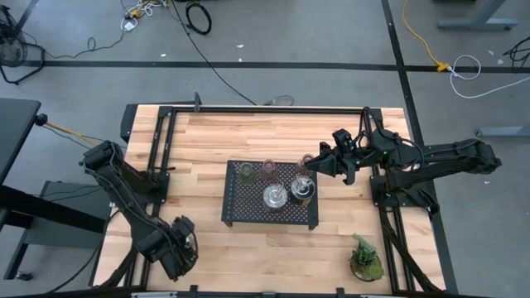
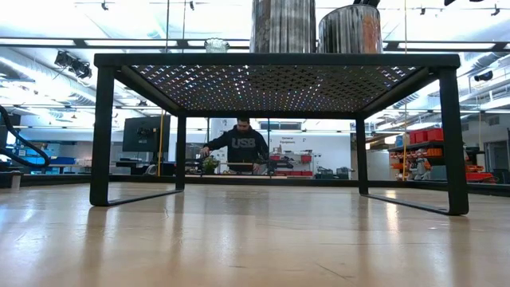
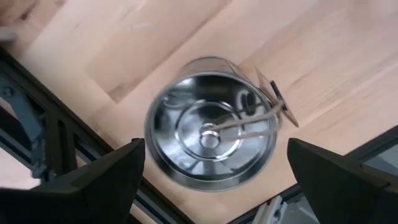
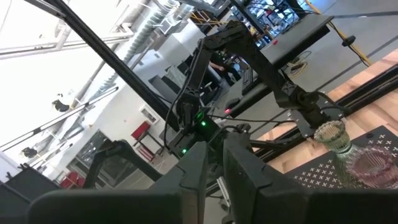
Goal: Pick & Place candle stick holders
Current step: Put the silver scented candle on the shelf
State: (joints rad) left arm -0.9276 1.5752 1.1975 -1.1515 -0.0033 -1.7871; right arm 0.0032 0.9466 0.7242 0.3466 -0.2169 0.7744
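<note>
Overhead, the left gripper point(image 1: 184, 248) sits folded low at the lower left of the frame, close to the front edge of the wooden surface point(image 1: 207, 136). The right gripper point(image 1: 310, 163) reaches in from the right, its tip at the upper right corner of the black tray point(image 1: 236, 217) in mid-frame. On the tray stand two silver holders point(image 1: 275, 196), a greenish glass cup point(image 1: 246, 170), a pink glass cup point(image 1: 270, 169) and a reddish glass cup point(image 1: 307, 160) right at the right gripper's tip. Bare wood lies wide open left of the tray; a potted plant point(image 1: 365, 258) sits at lower right.

The low view looks under the tray point(image 2: 275, 60), with the silver holders point(image 2: 283, 25) standing on top and a person point(image 2: 243, 145) far behind.

The left wrist view alone shows a third silver holder point(image 3: 210, 132) on the wood between wide-open jaws, near the frame rail.

In the right wrist view the jaws are nearly together with nothing seen between them; the greenish glass cup point(image 4: 332, 137) and pink glass cup point(image 4: 372, 167) stand at right.
</note>
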